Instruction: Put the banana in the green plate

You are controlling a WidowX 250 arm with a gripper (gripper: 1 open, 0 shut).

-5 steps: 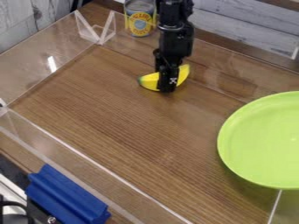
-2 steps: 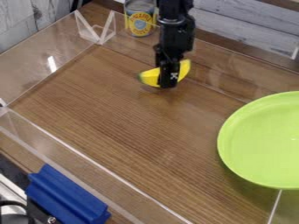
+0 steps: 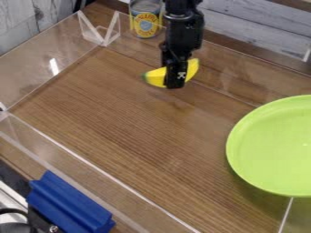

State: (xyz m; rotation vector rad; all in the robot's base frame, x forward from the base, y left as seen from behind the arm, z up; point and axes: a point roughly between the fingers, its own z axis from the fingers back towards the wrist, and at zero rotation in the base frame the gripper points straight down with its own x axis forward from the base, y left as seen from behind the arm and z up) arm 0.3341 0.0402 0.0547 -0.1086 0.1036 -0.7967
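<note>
Camera view looks down over a wooden table [image 3: 109,118] with clear acrylic walls around it. Black gripper [image 3: 177,80] points straight down, jaws clamped together on the banana [image 3: 159,76], pinching it around its middle. Yellow sticks out on both sides of the fingers. Its long axis runs roughly left to right in the picture, maybe tilted a bit, with one end pointing left toward the acrylic wall. Can't really make out the tips at this size. It looks lifted just off the wood, with a faint shadow under it.

Green plate [image 3: 270,146] sits well apart, down at the right edge and partly cut off by the frame. Yellow-labelled can [image 3: 145,20] stands behind the gripper at the back. Something blue [image 3: 67,207] sits outside the front wall, bottom left.
</note>
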